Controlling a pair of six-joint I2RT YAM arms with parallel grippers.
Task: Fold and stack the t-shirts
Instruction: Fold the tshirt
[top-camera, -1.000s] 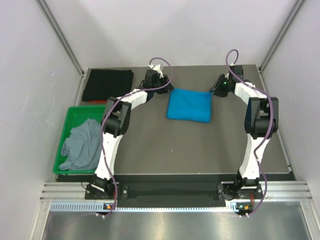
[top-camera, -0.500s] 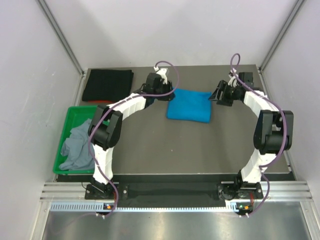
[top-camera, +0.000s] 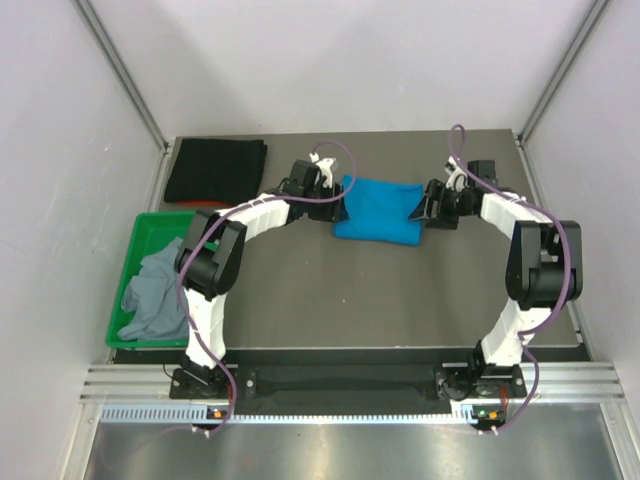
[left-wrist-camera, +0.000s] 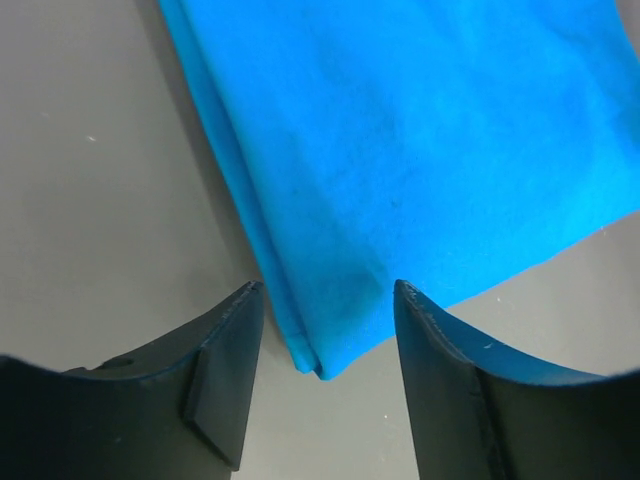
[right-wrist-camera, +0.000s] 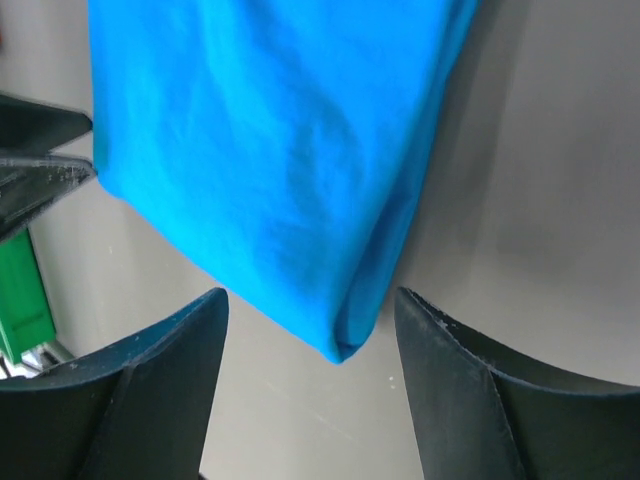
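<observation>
Blue t-shirt (top-camera: 378, 208) folded, centre; black t-shirt (top-camera: 215, 170) folded, far left.

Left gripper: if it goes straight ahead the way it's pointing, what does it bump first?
Most likely the blue t-shirt: its corner lies between the left gripper's open fingers. Height above the cloth is unclear.

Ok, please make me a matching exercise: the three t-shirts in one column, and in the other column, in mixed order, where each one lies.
Things
1. blue t-shirt
2. black t-shirt
3. grey t-shirt

Places
A. crumpled in the green bin
B. folded, mid-width on the table, in its far half
C. folded, at the table's far left corner

Pairs: 1-B; 2-C; 3-A
</observation>
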